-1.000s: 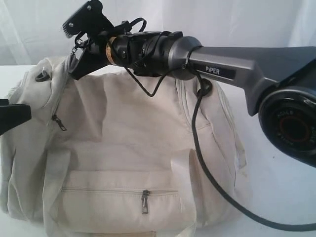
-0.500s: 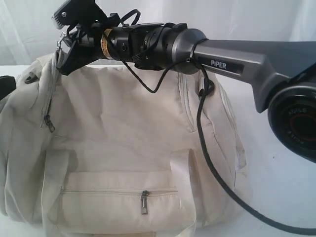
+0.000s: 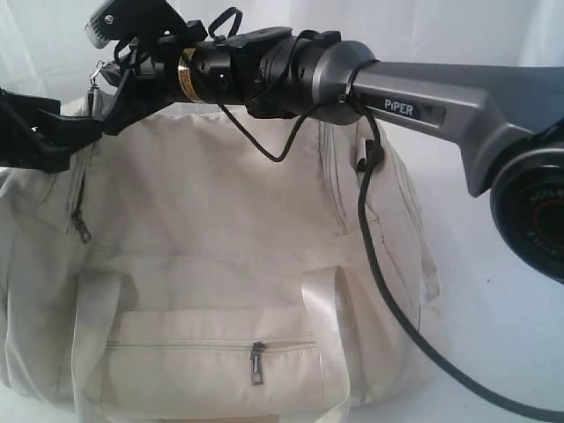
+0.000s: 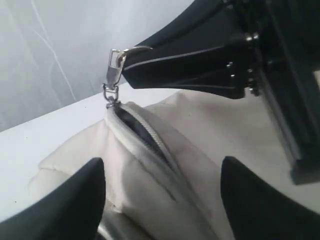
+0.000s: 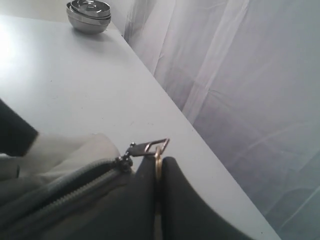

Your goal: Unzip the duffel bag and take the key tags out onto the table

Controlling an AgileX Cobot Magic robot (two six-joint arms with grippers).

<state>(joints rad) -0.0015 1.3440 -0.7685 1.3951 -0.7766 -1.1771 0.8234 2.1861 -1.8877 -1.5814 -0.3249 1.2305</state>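
Behind where I work hangs a white curtain [image 3: 458, 26], thin, falling in long soft folds, with pale light showing through it. The table [image 3: 507, 344] under me is broad, flat and white, and it runs right up to the foot of that curtain. Its top is smooth, with a few tiny dark specks and a bright glare on one stretch

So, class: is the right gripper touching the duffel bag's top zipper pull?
Touching. The right wrist view shows the right gripper shut on the metal zipper pull, pinching it between its fingertips.
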